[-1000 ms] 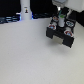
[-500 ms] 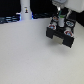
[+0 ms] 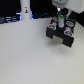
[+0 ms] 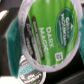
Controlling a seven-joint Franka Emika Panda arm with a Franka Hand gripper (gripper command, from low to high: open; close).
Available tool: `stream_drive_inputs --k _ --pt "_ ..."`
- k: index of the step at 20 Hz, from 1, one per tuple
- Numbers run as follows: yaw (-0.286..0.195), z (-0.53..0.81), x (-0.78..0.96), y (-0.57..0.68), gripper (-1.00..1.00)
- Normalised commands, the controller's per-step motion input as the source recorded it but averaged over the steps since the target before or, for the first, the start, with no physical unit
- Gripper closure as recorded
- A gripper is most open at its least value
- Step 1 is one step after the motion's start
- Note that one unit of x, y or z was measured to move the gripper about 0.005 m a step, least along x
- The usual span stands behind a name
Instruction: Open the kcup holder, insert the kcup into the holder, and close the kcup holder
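The black kcup holder point(image 3: 62, 32) stands at the back on the exterior view's right, with round pod slots showing on its upper side. My gripper point(image 3: 59, 15) hangs just above its rear part, shut on the kcup point(image 3: 60, 17), seen there as a small white and green spot. The kcup's green lid point(image 4: 50, 31) fills most of the wrist view, tilted and very close to the camera. Another pod point(image 4: 26, 70) with a dark printed lid lies in the holder beneath it. My teal fingers are visible at the left and right of the kcup in the wrist view.
A tall white bottle-like object with a blue base point(image 3: 25, 10) stands at the back on the exterior view's left. A dark strip point(image 3: 10, 20) runs along the table's far edge. The white tabletop point(image 3: 30, 55) stretches in front of the holder.
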Motion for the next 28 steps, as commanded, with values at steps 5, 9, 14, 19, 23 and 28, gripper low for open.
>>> stream_drive_inputs --k 5,9,14,19,23,28 --pt "-0.026 0.03 0.29 0.05 1.0" --pt "0.003 0.04 0.19 0.11 1.0" --pt "0.013 -0.18 0.1 0.1 1.0" --pt "0.01 -0.17 0.13 0.1 1.0" --pt "0.019 -0.1 0.13 0.12 1.0" --pt "0.041 0.11 0.12 0.14 -1.0"
